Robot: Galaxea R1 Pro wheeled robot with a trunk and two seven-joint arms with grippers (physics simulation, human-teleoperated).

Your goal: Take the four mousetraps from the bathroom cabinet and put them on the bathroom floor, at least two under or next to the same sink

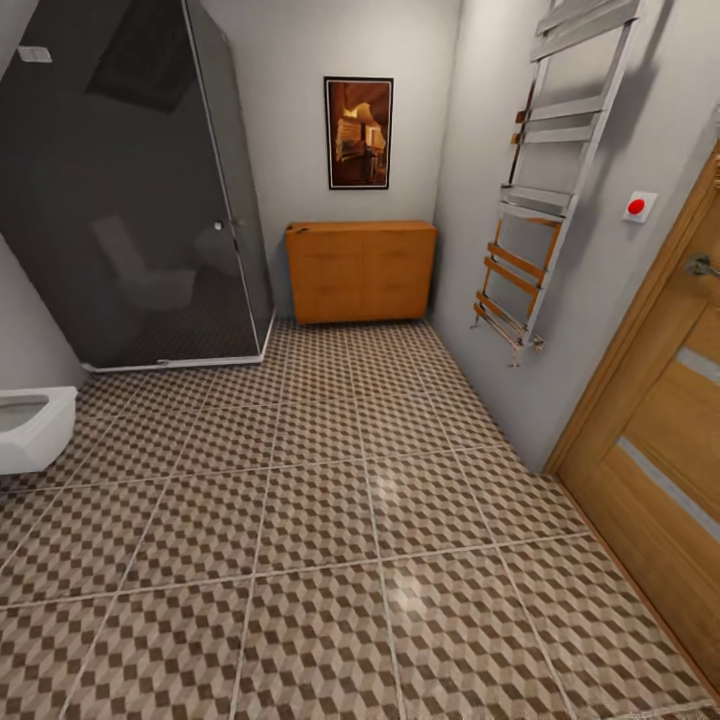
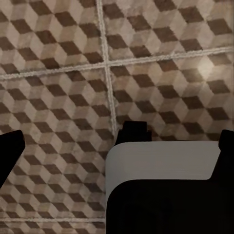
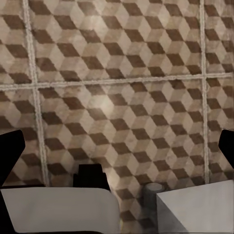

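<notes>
Against the far wall stands one cabinet (image 1: 361,270), orange-brown, its fronts closed, with one framed picture (image 1: 358,132) hanging above it. One dark glass shower stall (image 1: 130,190) fills the left corner, and one white toilet (image 1: 35,425) juts out at the left edge. On the right wall hangs one towel rail (image 1: 545,180), then one red button (image 1: 638,206), then one wooden door (image 1: 665,440). Cube-patterned floor (image 1: 330,520) tiles run from the cabinet to the near edge. No mousetraps show from here. Both wrist views look down on those tiles. The left hand (image 2: 117,146) has its black fingertips set wide apart at the two edges, holding nothing. The right hand (image 3: 117,148) is spread just as wide, also bare. I see no writing or labels.
</notes>
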